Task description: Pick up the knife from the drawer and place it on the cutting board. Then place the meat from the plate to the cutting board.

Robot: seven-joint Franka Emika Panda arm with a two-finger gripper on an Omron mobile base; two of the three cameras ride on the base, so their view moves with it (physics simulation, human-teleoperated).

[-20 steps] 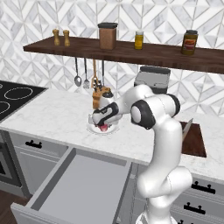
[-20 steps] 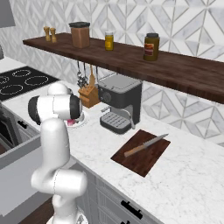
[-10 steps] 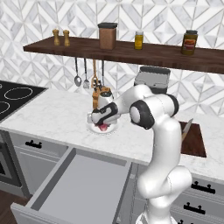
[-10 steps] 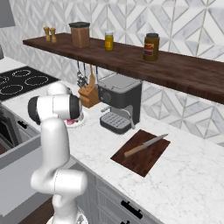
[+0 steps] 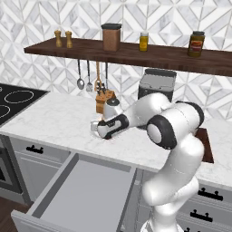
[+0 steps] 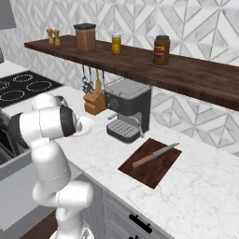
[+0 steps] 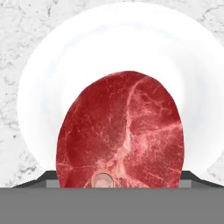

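A raw red meat [image 7: 120, 131] chunk is held above the round white plate [image 7: 52, 65] and takes up much of the hand view. My gripper [image 7: 117, 180] holds it, its dark tips pressed against the chunk's two sides. On the counter, my hand [image 5: 105, 129] hides most of the plate [image 5: 94, 126]. The plate's rim [image 6: 85, 125] shows behind my arm. The knife [image 6: 154, 155] lies slantwise on the dark cutting board [image 6: 150, 162], with its wooden handle toward the front. One edge of the board [image 5: 206, 145] shows past my arm. The grey drawer [image 5: 86, 195] stands open.
A coffee machine [image 6: 127, 109] stands between plate and board. A tan knife block [image 5: 103, 100] is just behind the plate, under hanging utensils. The stove [image 6: 25, 86] lies to the left. A dark shelf [image 5: 136, 50] with jars runs above the counter.
My hand has lifted off the plate and drawn back toward my base, and the jaws have come in a little against the meat. The knife, board and drawer stay put.
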